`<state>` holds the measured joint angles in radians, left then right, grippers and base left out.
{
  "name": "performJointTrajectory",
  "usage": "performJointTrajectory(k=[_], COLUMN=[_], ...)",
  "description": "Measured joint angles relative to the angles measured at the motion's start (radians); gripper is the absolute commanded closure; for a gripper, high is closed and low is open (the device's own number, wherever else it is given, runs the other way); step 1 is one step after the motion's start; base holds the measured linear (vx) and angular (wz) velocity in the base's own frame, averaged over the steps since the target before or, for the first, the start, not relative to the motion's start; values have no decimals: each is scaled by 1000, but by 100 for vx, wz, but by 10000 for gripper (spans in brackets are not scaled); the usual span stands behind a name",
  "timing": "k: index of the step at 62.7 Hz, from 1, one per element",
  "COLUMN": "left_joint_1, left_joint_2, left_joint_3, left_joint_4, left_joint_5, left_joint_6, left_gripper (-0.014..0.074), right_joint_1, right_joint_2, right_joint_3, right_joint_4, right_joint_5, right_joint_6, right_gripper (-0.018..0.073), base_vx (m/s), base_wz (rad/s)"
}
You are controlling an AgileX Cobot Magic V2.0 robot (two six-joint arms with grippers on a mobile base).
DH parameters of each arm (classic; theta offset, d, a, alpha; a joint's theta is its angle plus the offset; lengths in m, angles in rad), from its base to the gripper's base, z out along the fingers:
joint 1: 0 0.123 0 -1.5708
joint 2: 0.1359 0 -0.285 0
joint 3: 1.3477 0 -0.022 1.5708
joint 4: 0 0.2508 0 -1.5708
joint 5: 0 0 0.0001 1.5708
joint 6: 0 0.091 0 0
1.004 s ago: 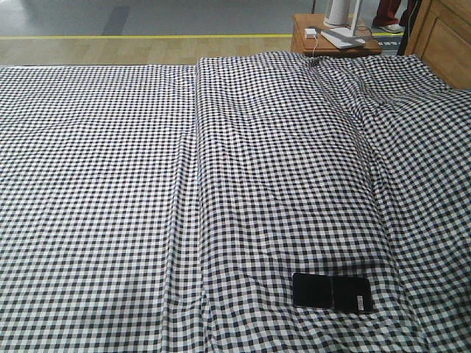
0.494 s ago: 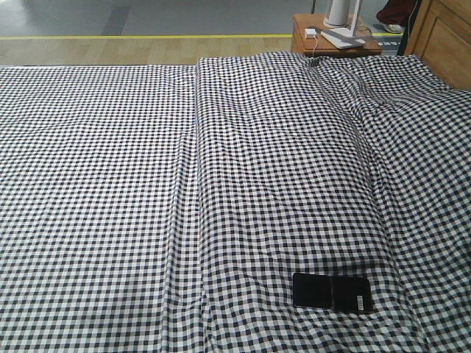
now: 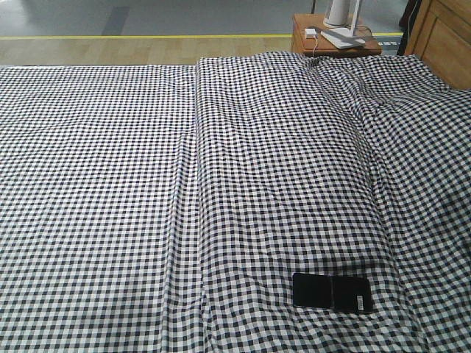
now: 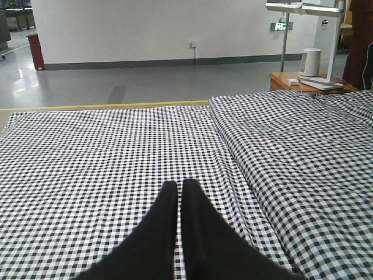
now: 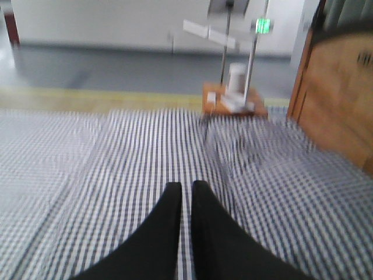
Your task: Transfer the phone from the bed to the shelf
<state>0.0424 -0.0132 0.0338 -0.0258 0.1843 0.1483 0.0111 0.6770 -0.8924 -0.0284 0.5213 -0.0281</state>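
Note:
The phone (image 3: pixel 331 292), a glossy black slab with a small white sticker near its right end, lies flat on the bed (image 3: pixel 110 184) near the front right. The bed's black-and-white check cloth fills the front view. Neither gripper appears there. In the left wrist view my left gripper (image 4: pixel 179 185) hovers over the cloth (image 4: pixel 87 151), fingers together and holding nothing. In the blurred right wrist view my right gripper (image 5: pixel 186 186) is slightly open and empty above the cloth. The phone is out of both wrist views. I cannot tell whether the pale wooden unit (image 3: pixel 445 33) at far right is the shelf.
A reddish-brown side table (image 3: pixel 335 44) stands beyond the bed's far right corner, carrying a white cylinder (image 3: pixel 336 10) and a white lamp base. Long fold creases (image 3: pixel 193 184) run down the cloth. Grey floor with a yellow line (image 3: pixel 147 36) lies behind.
A person's red-trousered legs behind the side table have moved off to the right, out of view. The phone has not moved.

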Motion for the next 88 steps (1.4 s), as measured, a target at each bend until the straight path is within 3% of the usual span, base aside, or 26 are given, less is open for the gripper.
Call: performJointTrajectory(k=[8,23,30,51,68,78,83,88], left_joint_1=[0,0,0,0,0,0,0,0], left_joint_2=[0,0,0,0,0,0,0,0], left_joint_3=[0,0,0,0,0,0,0,0], left_joint_4=[0,0,0,0,0,0,0,0], left_joint_5=[0,0,0,0,0,0,0,0], left_joint_6=[0,0,0,0,0,0,0,0], left_gripper=[595,595,595,595,595,595,595,595], right_joint_1=[0,0,0,0,0,0,-22,-85], right_joint_2=[84,179,193,205,379,516,588,666], right_joint_3=[0,0,0,0,-66,-136,-165,-183], right_joint_4=[4,9,8,10,11,12,28,103], right_joint_5=[89,190,198,219,436,480,480,483], right_joint_6=[0,0,0,14,45,48,46,6], right_gripper=[322,-59,-171,-147,-123,-111,-109,-105], base_vx=[0,0,0,0,0,0,0,0], base_wz=[0,0,0,0,0,0,0,0])
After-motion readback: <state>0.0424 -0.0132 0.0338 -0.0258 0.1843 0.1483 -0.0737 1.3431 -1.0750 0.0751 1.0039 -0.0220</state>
